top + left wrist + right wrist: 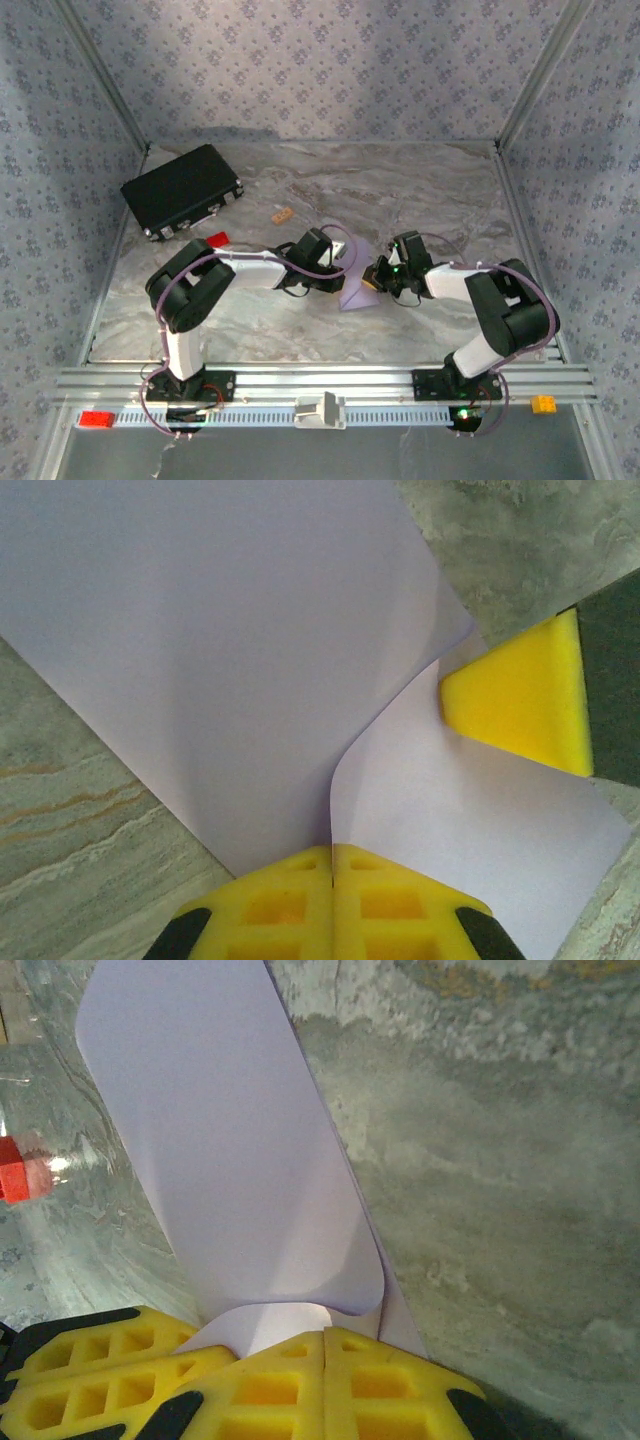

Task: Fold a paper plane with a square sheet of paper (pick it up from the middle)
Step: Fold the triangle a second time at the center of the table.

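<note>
Tabletop (420,190): marble, mostly bare around the work area. Black case (182,190) sits at 10 o'clock, well apart from the arms and not in the way.

Square sheet of paper (354,294) is near centre, just toward 6 o'clock, between the two claws. It is folded over on itself. Judgement: early stage, first fold being formed; nearly all the folding is left and there is no plane shape yet.

Left claw (332,880) is fully closed, pinching the sheet's edge. Right claw (322,1360) is likewise shut, but pressing on top of the sheet from the 3 o'clock side.

Red block (217,239) lies at the case's 5 o'clock and the tan block (282,214) at 11 o'clock of the sheet. Both are clear of the fold.
</note>
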Robot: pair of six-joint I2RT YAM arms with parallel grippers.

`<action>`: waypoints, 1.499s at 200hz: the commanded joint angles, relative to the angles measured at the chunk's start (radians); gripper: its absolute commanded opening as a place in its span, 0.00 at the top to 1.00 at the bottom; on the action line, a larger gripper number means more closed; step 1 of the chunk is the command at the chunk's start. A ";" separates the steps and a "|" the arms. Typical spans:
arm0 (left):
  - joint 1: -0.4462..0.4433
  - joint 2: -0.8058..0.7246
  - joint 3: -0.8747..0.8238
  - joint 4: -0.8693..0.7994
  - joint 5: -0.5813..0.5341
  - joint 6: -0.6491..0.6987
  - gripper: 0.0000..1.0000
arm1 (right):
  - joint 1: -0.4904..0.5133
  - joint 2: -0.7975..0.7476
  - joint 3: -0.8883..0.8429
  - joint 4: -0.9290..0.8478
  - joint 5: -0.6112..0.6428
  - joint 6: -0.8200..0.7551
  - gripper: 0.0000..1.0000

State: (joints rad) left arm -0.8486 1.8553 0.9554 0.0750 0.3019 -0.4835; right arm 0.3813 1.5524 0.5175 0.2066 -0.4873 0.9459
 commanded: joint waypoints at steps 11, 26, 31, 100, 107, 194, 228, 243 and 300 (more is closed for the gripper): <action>0.009 0.022 0.022 -0.046 0.005 0.006 1.00 | -0.016 -0.007 -0.020 -0.018 0.022 0.016 0.93; 0.009 0.023 0.023 -0.046 0.004 0.007 1.00 | -0.017 -0.045 0.007 -0.045 0.009 0.006 0.93; 0.008 0.023 0.023 -0.046 0.004 0.007 1.00 | -0.018 -0.056 0.017 -0.055 0.004 0.000 0.93; 0.010 0.022 0.023 -0.048 0.005 0.006 1.00 | -0.016 0.023 0.063 -0.095 0.003 -0.036 0.94; 0.011 0.022 0.023 -0.047 0.005 0.006 1.00 | -0.022 0.036 0.058 -0.101 0.011 -0.041 0.94; 0.012 0.025 0.025 -0.055 0.005 0.007 1.00 | -0.110 -0.001 0.103 -0.181 0.029 -0.092 0.93; 0.012 0.023 0.025 -0.055 0.005 0.008 1.00 | -0.074 -0.082 0.104 -0.174 0.010 -0.082 0.92; 0.013 0.024 0.025 -0.053 0.006 0.008 1.00 | -0.036 -0.091 0.105 -0.157 -0.011 -0.069 0.92; 0.012 0.024 0.023 -0.052 0.006 0.008 1.00 | 0.088 -0.039 0.055 -0.051 -0.002 0.010 0.92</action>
State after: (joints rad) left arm -0.8440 1.8553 0.9604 0.0624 0.3023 -0.4831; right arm 0.4492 1.4849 0.6014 0.1059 -0.4904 0.9131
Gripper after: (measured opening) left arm 0.045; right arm 0.079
